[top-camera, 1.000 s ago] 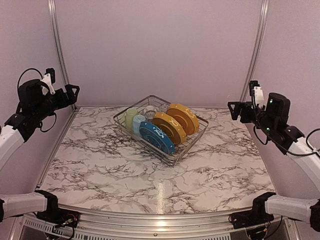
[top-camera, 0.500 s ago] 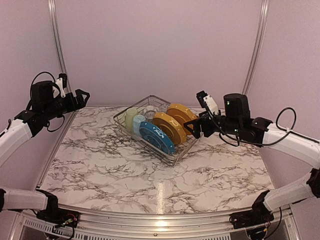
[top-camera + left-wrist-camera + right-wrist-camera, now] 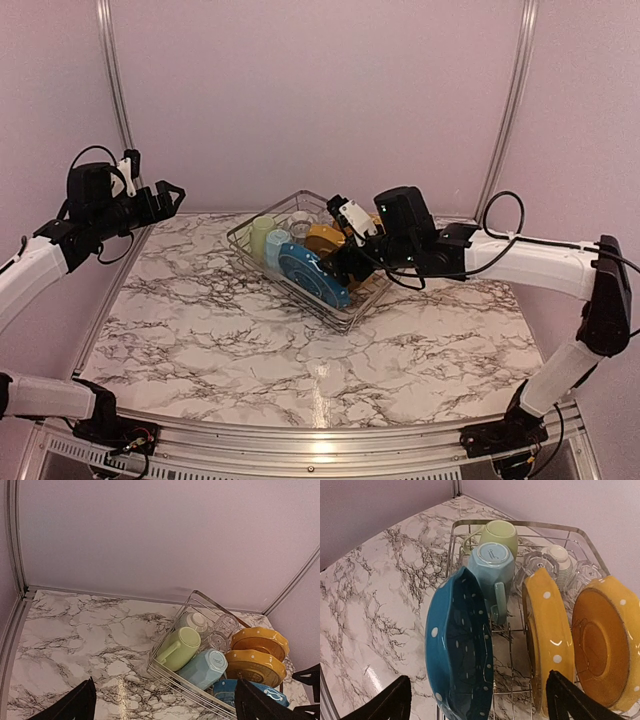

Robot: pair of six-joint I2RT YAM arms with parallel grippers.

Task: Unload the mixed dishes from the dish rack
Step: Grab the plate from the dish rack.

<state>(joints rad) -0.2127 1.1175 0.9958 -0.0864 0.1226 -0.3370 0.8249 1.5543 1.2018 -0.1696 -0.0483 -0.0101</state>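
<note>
Dish rack (image 3: 340,322) stands mid-table (image 3: 200,340), and to my judgement nothing is unloaded yet. Inside: yellow plates (image 3: 547,635), blue plate (image 3: 460,645), mug (image 3: 492,562), cup (image 3: 497,532). My right gripper (image 3: 476,695) hangs wide open and empty just over the blue plate; the left gripper (image 3: 165,702), also wide and empty, is well apart.

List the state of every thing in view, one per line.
dish rack, loaded
blue plate, on edge in the rack
middle yellow-orange plate, on edge
end yellow-orange plate, on edge
light blue mug, upside down
pale green cup, upside down
clear glass, tipped over
pale green bowl, tipped, base showing
left claw, open, empty
right claw, open over the plates, empty
</note>
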